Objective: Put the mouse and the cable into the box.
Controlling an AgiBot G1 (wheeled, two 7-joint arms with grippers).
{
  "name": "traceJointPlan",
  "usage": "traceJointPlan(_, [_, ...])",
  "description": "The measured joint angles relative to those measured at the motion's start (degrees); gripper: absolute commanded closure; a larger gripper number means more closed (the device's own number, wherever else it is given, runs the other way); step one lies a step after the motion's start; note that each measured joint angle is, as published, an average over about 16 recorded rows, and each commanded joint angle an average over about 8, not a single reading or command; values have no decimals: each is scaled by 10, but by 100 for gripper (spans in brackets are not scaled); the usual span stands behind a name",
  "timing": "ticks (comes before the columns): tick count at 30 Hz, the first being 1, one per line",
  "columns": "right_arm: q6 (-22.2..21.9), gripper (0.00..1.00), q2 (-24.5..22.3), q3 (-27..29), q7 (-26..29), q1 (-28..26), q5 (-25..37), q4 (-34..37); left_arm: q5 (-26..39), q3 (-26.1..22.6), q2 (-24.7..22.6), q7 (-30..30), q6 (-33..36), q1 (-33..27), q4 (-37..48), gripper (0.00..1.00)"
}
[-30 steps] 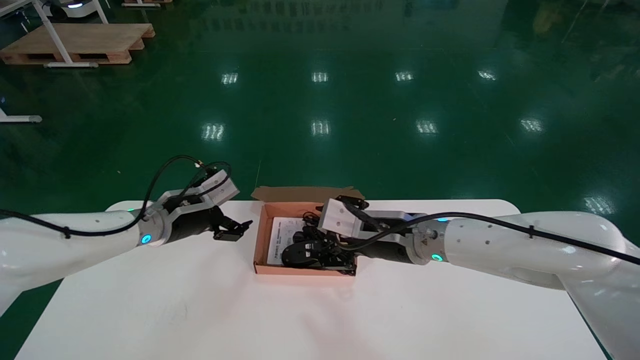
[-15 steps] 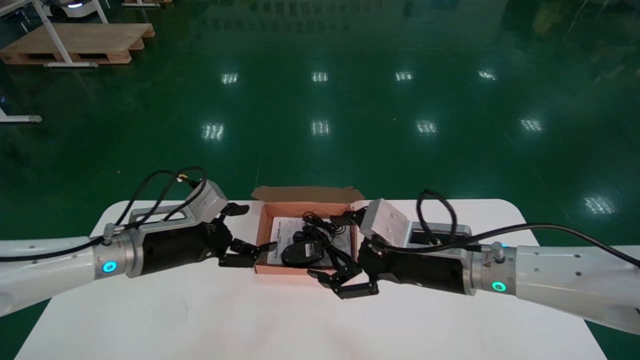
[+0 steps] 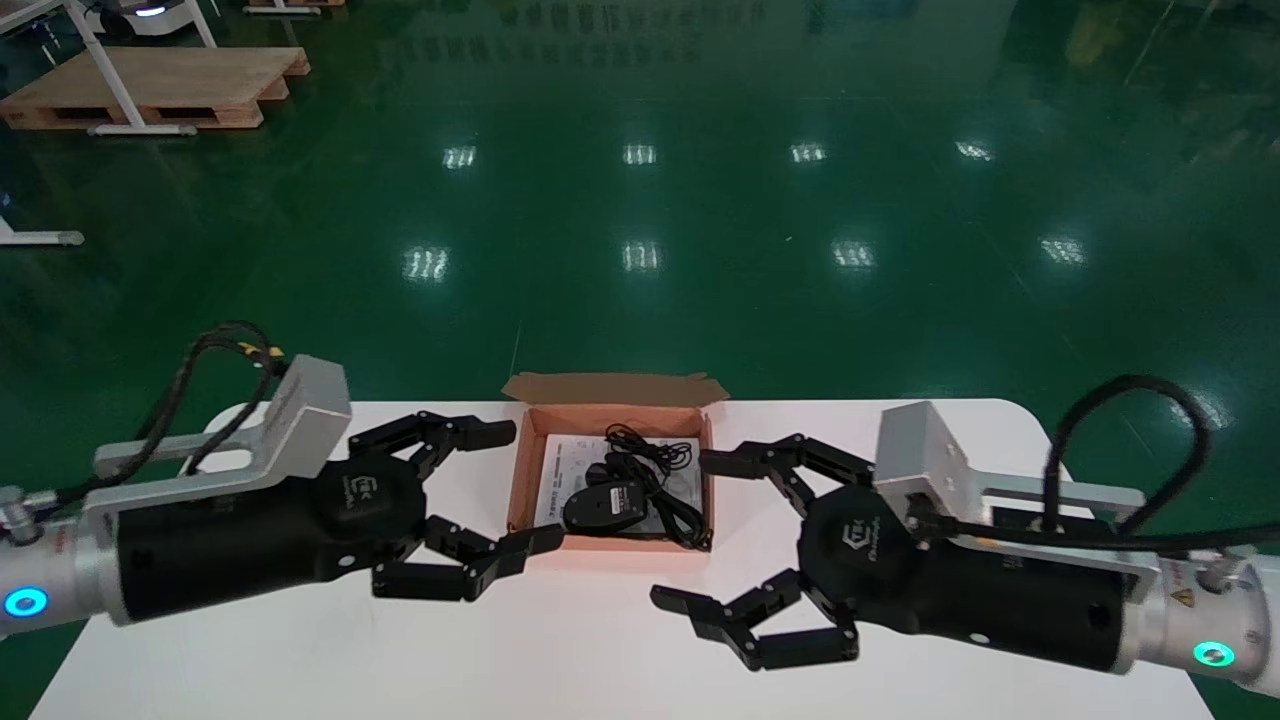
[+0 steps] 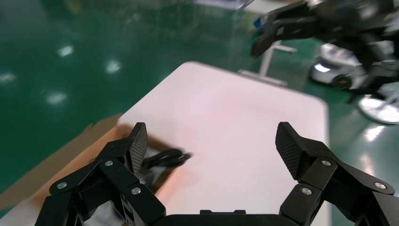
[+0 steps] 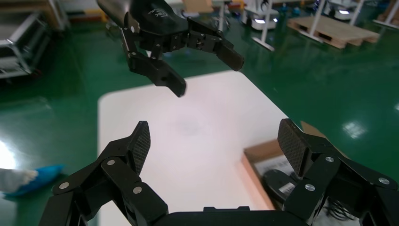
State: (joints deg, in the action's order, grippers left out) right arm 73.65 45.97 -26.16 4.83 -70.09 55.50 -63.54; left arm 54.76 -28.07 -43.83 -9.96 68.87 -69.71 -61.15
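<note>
The box (image 3: 524,470) is plain brown cardboard, matt, with a rough, uneven edge on its back flap. Inside lies a sheet of white printed paper (image 3: 560,462). The mouse (image 3: 605,505) is black plastic with a faint sheen, and the cable (image 3: 645,452) is thin, black and plastic-coated. The desk (image 3: 560,650) is white, smooth and nearly matt. The left tool (image 3: 527,486) and right tool (image 3: 688,530) are matt black, plastic or coated metal, I cannot tell; their pads (image 4: 139,146) show a fine grippy texture. The bracket (image 3: 305,410) on the left wrist is bare grey metal. The floor (image 3: 640,200) is green and highly glossy. The pallet (image 3: 160,85) is raw wood.
</note>
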Motion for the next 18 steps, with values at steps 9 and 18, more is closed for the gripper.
traceJointPlan(9, [70,0,-64,59,35,50,-80,-59,-83,77,56,-5,108,52,-79,0])
traceJointPlan(18, [115,0,-105,97,56,81,-130,-96,-128,120,87,-8,169,80,-124,0])
